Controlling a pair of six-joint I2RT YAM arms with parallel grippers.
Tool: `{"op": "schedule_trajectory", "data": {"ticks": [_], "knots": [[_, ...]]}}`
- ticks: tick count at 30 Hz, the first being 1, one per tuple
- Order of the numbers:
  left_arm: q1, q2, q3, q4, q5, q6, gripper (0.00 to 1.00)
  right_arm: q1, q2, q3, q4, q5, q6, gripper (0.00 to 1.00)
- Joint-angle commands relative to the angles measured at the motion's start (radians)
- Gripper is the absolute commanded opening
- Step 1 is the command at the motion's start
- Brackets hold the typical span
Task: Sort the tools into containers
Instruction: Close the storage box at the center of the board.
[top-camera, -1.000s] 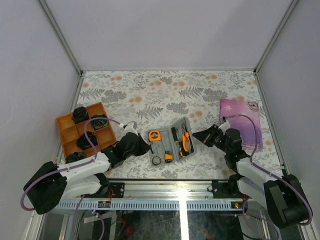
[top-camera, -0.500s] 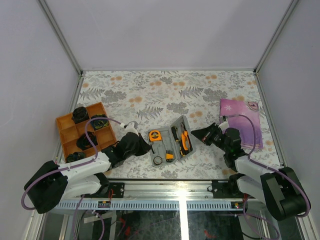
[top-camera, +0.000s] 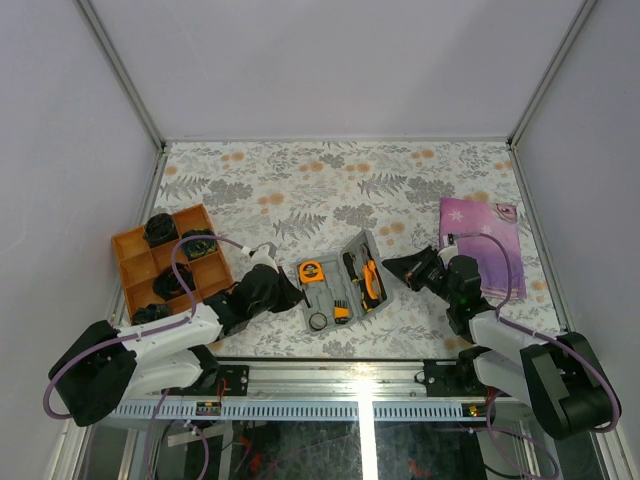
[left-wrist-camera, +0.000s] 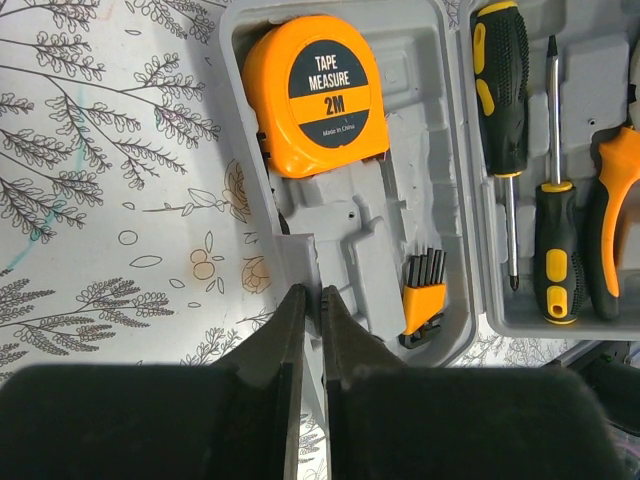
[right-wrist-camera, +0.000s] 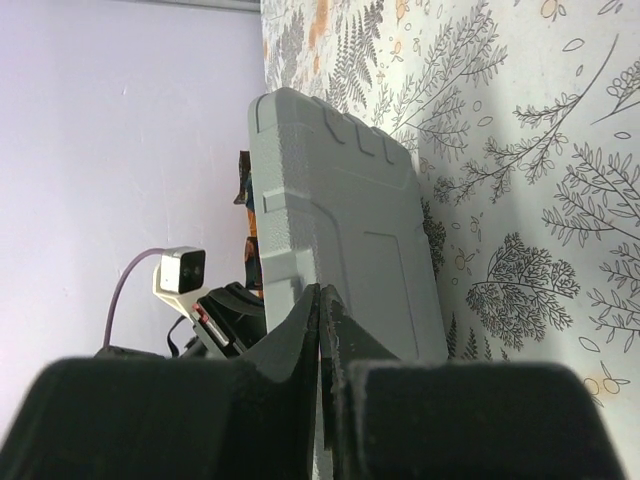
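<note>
Plainly, we see the grey tool case near the middle of the flowered worktop, its left half lying flat and its right half tilted up on the hinge. The left claw is clenched with the left rim of the flat half between its fingers. In that half sit the orange tape measure and the black-and-orange bit set. A small black tape ring lies at its near corner. The black-and-yellow screwdriver and the orange-handled pliers lie in the raised half. The right claw is clenched too, holding nothing, its tips touching the smooth outer face of that half. An orange divided tray stands well to the left, and a purple cloth lies to the right.
</note>
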Motion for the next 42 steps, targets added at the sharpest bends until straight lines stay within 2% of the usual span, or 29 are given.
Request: {"op": "schedule_trajectory", "data": {"ticks": [1, 15, 23, 33, 42], "knots": [[-0.02, 0.015, 0.017, 0.076, 0.086, -0.007, 0.0, 0.028, -0.014, 0.035, -0.087, -0.001, 0.043, 0.02], [-0.02, 0.024, 0.018, 0.084, 0.092, -0.012, 0.0, 0.03, 0.023, 0.089, -0.14, 0.0, 0.115, 0.02], [-0.02, 0.035, 0.031, 0.084, 0.098, -0.007, 0.0, 0.03, 0.04, 0.134, -0.23, 0.03, 0.076, 0.03], [-0.02, 0.028, 0.032, 0.079, 0.1, -0.007, 0.0, 0.035, 0.117, 0.179, -0.209, 0.047, 0.066, 0.03], [-0.02, 0.02, 0.032, 0.068, 0.097, -0.006, 0.0, 0.067, 0.124, 0.268, -0.331, 0.079, -0.05, 0.03]]}}
